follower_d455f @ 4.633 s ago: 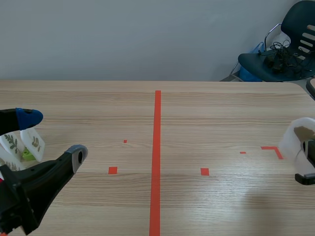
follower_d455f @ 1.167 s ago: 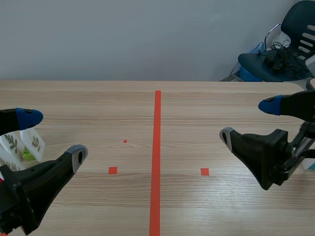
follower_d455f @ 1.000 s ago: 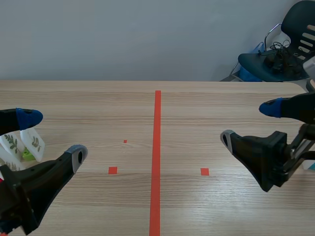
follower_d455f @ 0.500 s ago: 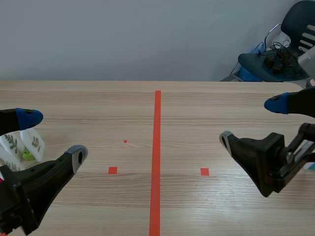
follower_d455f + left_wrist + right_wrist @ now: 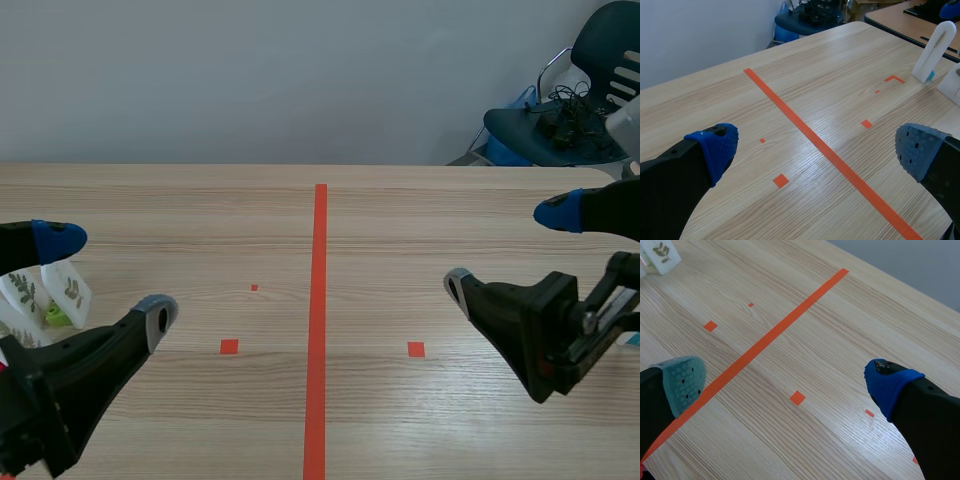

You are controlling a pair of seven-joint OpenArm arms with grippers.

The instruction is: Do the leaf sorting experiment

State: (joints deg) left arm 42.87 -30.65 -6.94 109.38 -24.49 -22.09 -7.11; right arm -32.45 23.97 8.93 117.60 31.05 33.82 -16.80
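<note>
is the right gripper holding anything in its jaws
No, in the right wrist view the right gripper stands with jaws wide apart and only bare table between them.

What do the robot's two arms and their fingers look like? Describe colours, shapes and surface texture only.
Both arms are black and chunky. The left gripper and right gripper each have two thick, tapering black fingers ending in soft, rounded, dotted pads. The right wrist view shows a blue pad on one finger and a grey-green pad on the other.
</note>
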